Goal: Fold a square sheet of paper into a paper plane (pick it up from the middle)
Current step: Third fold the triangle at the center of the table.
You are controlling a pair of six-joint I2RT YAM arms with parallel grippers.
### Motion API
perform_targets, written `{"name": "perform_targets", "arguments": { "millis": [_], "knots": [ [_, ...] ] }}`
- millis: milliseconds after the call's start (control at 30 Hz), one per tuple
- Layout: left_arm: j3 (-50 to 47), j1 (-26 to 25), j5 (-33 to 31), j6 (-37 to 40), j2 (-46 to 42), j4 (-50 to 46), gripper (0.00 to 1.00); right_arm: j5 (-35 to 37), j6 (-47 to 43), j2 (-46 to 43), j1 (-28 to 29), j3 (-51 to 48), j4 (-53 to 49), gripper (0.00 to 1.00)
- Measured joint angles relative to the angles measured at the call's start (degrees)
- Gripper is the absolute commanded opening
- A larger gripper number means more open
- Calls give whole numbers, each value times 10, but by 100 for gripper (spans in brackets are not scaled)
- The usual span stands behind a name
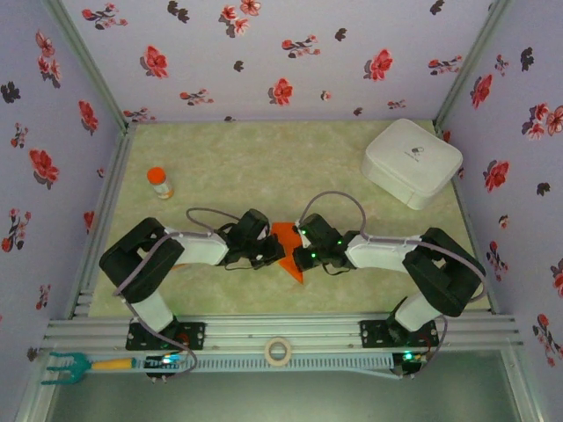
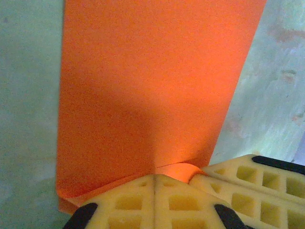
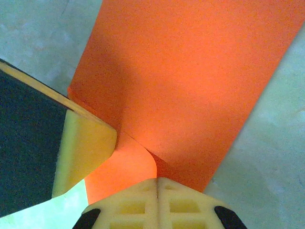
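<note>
Pale green tabletop (image 1: 264,167): folded bright orange-red paper sheet (image 2: 143,95) between left pincer (image 2: 155,177) and right pincer (image 3: 157,180); both closed, tips on sheet.

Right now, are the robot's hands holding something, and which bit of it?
Yes, the orange paper. The left gripper and the right gripper each pinch it shut at its edge, close beside each other, where the paper curls up a little.

Legible text, numbers, brands: none. White case (image 1: 412,163): small dark mark on lid, too small to read.
</note>
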Motion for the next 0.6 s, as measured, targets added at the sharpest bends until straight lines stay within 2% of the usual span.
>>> {"name": "perform_targets", "arguments": {
  "millis": [133,267,367,467,500,600],
  "knots": [
    [-13,0,0,-1,0,25,0,0,1,0,0,0,0,11],
    [-24,0,1,-2,-1,47,0,0,18,-12,-2,0,-3,37],
    [-25,0,0,-2,-1,49,0,1,41,-53,-10,0,-13,47],
    [-26,0,0,-2,-1,50,0,-3,78,-114,-23,0,-22,45],
    [-26,0,0,-2,-1,51,0,-12,91,-131,-26,0,-21,42],
    [-28,0,0,-2,-2,53,0,-62,140,-152,-28,-3,-2,23]
  ]
}}
